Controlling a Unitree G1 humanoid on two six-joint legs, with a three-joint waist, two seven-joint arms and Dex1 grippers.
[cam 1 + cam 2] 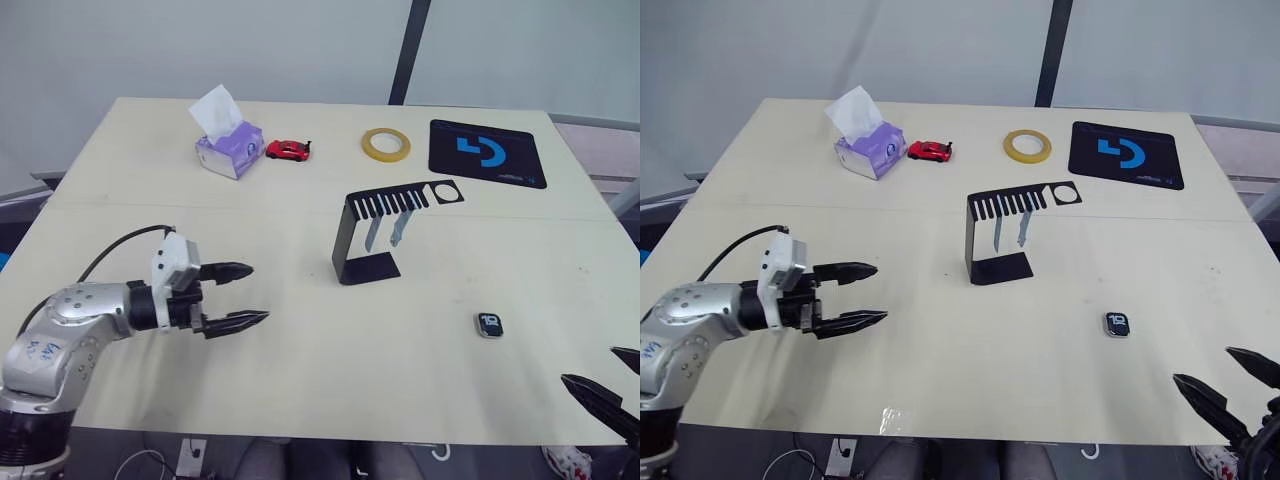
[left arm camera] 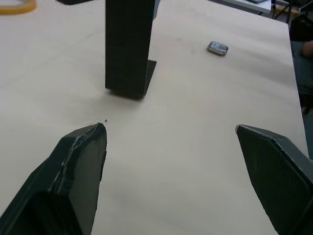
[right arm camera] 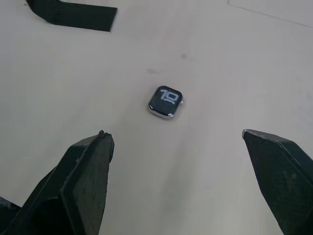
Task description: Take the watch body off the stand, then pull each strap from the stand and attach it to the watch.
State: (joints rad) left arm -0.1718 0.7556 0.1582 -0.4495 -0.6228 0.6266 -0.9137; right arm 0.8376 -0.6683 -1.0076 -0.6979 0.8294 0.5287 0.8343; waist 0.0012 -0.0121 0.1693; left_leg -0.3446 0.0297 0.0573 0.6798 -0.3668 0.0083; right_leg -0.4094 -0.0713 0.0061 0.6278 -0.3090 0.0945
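Observation:
The watch body [image 1: 490, 325] lies flat on the table, screen up, to the right of the black stand [image 1: 362, 240]; it also shows in the right wrist view [image 3: 166, 102]. Two pale grey-blue straps [image 1: 385, 229] hang from the stand's slotted top arm. My left gripper [image 1: 245, 296] hovers open over the table, left of the stand. At the table's front right corner my right gripper [image 1: 612, 385] is open, short of the watch body, with nothing between its fingers.
Along the far side of the table sit a purple tissue box [image 1: 228, 148], a red toy car [image 1: 288, 150], a yellow tape roll [image 1: 385, 144] and a black mat with a blue logo [image 1: 487, 152].

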